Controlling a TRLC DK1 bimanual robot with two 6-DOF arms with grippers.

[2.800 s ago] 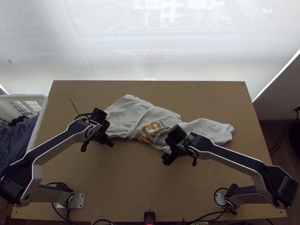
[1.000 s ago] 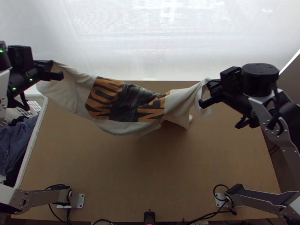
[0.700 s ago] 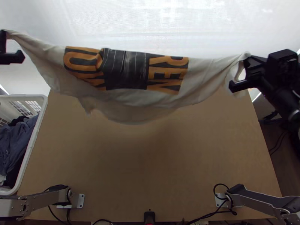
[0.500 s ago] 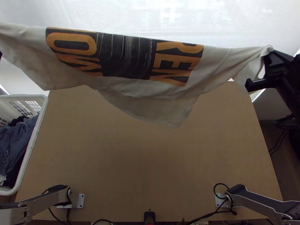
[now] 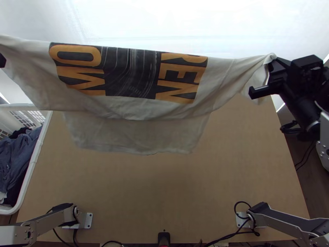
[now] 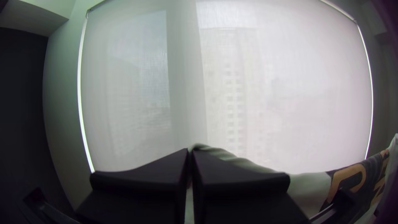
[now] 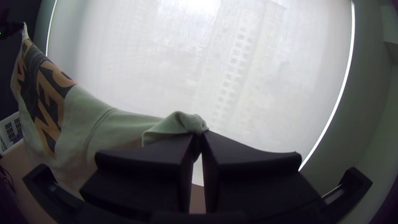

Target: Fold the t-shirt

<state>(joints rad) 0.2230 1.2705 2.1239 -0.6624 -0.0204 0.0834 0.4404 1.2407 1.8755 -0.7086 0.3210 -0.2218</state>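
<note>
Shirt [image 5: 135, 109] hangs spread above the counter [image 5: 164, 189]. Left gripper [image 6: 190, 152] and right gripper [image 7: 200, 135]: jaws closed on its opposite ends. It appears light and limp; grip at both top corners.

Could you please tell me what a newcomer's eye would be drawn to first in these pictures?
First, the pale t-shirt, hanging in the air over the table between the left gripper and the right gripper, its dark print with big orange letters on show. Next, the bright window blind behind it, then the white basket of dark clothes at the table's left side.
</note>
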